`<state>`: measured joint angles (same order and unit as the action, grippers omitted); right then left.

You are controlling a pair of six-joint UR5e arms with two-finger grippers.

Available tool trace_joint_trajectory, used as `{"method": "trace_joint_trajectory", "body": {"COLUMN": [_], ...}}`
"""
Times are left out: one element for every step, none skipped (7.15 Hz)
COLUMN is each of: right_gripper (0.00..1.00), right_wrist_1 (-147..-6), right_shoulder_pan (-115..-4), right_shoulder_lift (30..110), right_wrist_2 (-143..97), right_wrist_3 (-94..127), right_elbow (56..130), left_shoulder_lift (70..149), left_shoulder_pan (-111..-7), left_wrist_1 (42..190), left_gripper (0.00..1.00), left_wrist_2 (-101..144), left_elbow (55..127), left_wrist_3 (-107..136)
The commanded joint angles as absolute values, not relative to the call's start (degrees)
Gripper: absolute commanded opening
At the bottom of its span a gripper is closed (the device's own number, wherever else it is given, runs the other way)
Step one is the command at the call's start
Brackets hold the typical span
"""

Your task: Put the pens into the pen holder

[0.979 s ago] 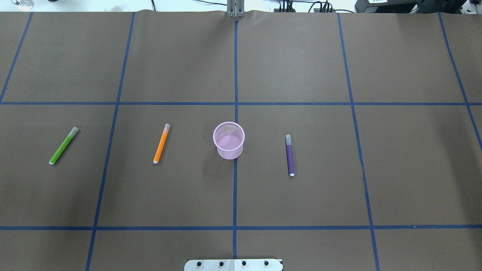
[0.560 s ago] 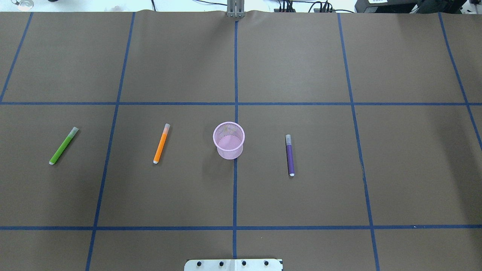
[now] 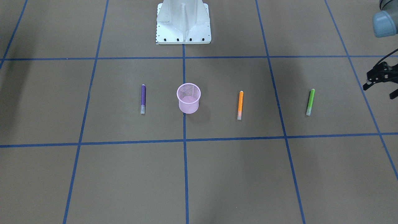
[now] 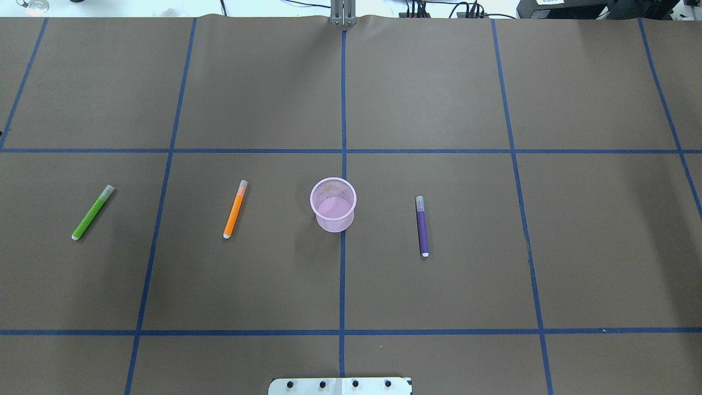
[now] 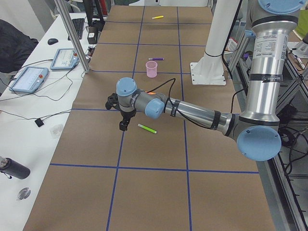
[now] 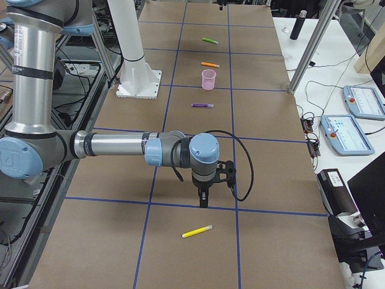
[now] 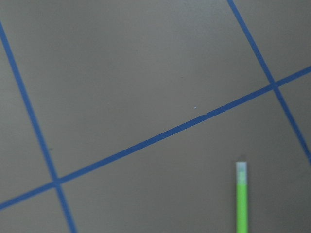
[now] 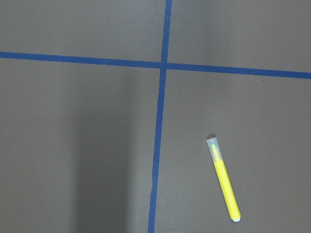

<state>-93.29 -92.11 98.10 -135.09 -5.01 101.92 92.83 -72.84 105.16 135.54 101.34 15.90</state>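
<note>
Nothing has shifted: green pen (image 4: 92,212), orange pen (image 4: 235,209) and purple pen (image 4: 422,226) lie outside the pen holder (image 4: 335,224), so collecting is unstarted. The left end effector (image 3: 379,85), at the right edge, is apart.

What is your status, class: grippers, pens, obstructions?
Left gripper by green pen, right gripper by yellow pen; jaws open. Pen holder upright, empty. Orange pen, purple pen flank it. No obstruction.

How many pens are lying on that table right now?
4. Green pen and orange pen lie to the robot's left of the pen holder, purple pen just to its right, yellow pen much farther out on that side. The holder looks empty; none seems hidden.
</note>
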Motion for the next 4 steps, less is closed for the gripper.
{"method": "trace_joint_trajectory", "body": {"right_gripper": [1.0,1.0,1.0,1.0], "right_wrist_1": [-93.25,-93.25,-93.25,-93.25], "right_shoulder_pan": [-92.11,-92.11,-92.11,-92.11], "right_shoulder_lift": [98.0,98.0,97.91,97.65], "right_wrist_2": [-135.09,-135.09,-135.09,-135.09], "right_wrist_3": [-5.01,-5.01,-5.01,-5.01], "right_elbow": [101.95,101.87,101.95,101.87], "left_shoulder_lift": [92.9,92.99,93.16,94.03], "left_shoulder_pan": [-62.8,-59.88,-57.5,-55.04], "left_wrist_1": [113.98,113.99,114.08,114.08], "left_gripper": [1.0,0.99,0.99,0.99], "left_wrist_2": [127.49,125.61,124.38,123.23], "left_elbow": [100.2,100.02,98.89,96.61], "left_wrist_3": [35.45,36.55,36.56,36.39]}}
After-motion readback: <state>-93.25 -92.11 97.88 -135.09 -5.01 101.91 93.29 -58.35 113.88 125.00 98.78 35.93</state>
